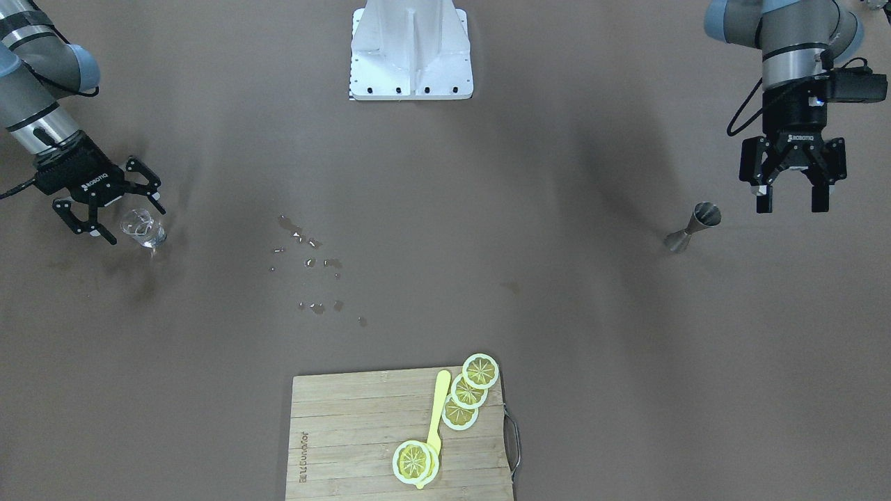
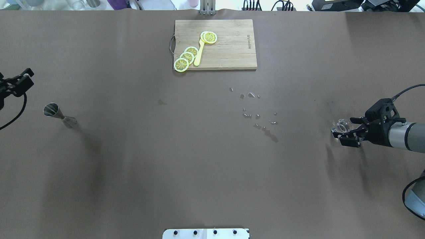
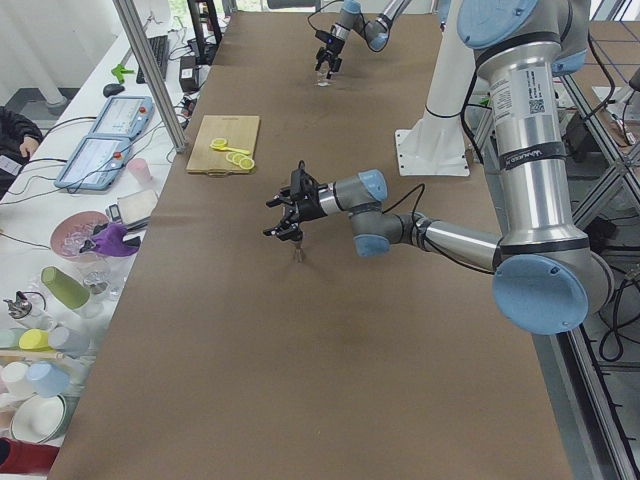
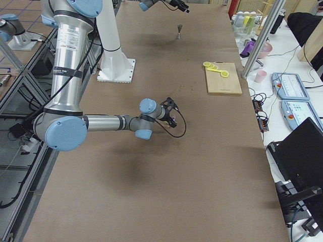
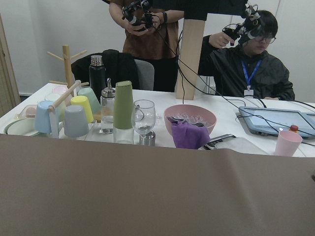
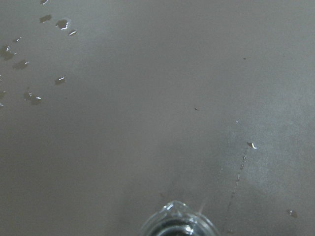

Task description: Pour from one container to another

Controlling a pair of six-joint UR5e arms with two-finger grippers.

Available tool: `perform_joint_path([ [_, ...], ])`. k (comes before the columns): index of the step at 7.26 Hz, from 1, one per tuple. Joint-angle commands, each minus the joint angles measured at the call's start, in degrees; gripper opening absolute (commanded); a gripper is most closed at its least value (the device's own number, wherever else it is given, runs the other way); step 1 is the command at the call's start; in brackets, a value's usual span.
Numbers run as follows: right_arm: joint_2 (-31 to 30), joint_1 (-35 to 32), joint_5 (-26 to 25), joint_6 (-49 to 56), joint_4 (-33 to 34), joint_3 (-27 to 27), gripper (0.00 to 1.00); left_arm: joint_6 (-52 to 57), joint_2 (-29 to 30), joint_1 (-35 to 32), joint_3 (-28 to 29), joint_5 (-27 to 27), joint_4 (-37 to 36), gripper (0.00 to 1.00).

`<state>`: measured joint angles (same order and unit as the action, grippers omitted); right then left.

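Note:
The grey steel jigger (image 1: 692,228) stands upright on the brown table, also seen as the jigger (image 2: 58,114) at the overhead view's left. My left gripper (image 1: 792,205) hangs open above and beside it, apart from it and holding nothing. The small clear glass cup (image 1: 143,228) sits on the table at the other end. My right gripper (image 1: 137,224) is low at the cup, fingers spread wide on either side, not closed on it. The right wrist view shows only the cup's rim (image 6: 179,222) at its bottom edge. The left wrist view shows neither container.
Spilled water drops (image 1: 310,261) dot the table's middle. A wooden cutting board (image 1: 348,445) with lemon slices (image 1: 480,371) and a yellow utensil (image 1: 438,407) lies at the operators' edge. The white robot base (image 1: 411,49) stands opposite. Cups and bowls (image 5: 123,110) crowd a side bench.

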<state>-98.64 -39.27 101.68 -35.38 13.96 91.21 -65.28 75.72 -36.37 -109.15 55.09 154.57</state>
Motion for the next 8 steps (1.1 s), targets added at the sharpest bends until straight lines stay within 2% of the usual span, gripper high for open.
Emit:
perform_joint_path([
  [1,1.2,0.4,-0.2,0.0,-0.2,-1.3,1.00,-1.6,-1.4,7.9,0.3,-12.2,2.0,0.97],
  [2,1.3,0.8,-1.0,0.0,-0.4,-1.8,1.00,-1.3,-1.5,11.1,2.2,-16.6,5.4,0.97],
  [4,1.3,1.6,-1.8,0.1,-0.7,-2.3,1.00,-1.3,-1.5,19.9,3.2,-27.6,6.4,0.97],
  [6,1.3,1.7,-2.5,0.5,-0.7,-2.3,0.98,-1.6,-2.5,23.4,4.3,-31.8,7.8,0.97],
  [8,1.3,2.1,-2.6,0.6,-0.7,-2.3,0.90,-2.9,-3.4,25.3,5.0,-33.7,8.0,0.97],
])
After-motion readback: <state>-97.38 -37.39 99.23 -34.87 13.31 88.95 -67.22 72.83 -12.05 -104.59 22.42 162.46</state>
